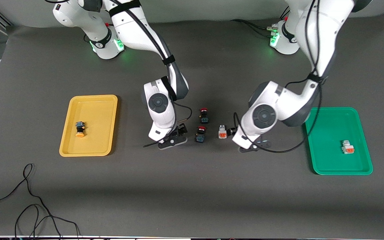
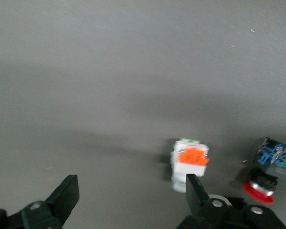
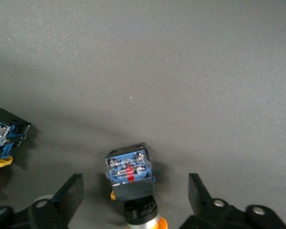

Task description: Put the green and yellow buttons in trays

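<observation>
At the right arm's end of the table lies the yellow tray [image 1: 92, 97], and one yellow button [image 1: 80, 129] lies on its side in it, its cap toward the front camera. Near the middle, the right gripper [image 1: 173, 137] [image 3: 133, 183] is low over the table with its jaws apart. In the right wrist view a second yellow button [image 3: 129, 172] lies on the table between the two fingers [image 3: 71, 193], with a gap on each side, so nothing is clamped; the front view hides this button under the gripper. Next to this gripper two red buttons [image 1: 204, 115] [image 1: 200, 133] lie on the table, one nearer to the front camera than the other. Just beside them is a white block [image 1: 222, 132] [image 2: 189, 162] with an orange face. The left gripper [image 1: 252, 145] [image 2: 132, 191] is well above the table beside this block, jaws wide apart and empty; the block is close to one finger [image 2: 195, 191] and not between the two. At the left arm's end is the green tray [image 1: 332, 108], and a second white block [image 1: 347, 147] lies in it
</observation>
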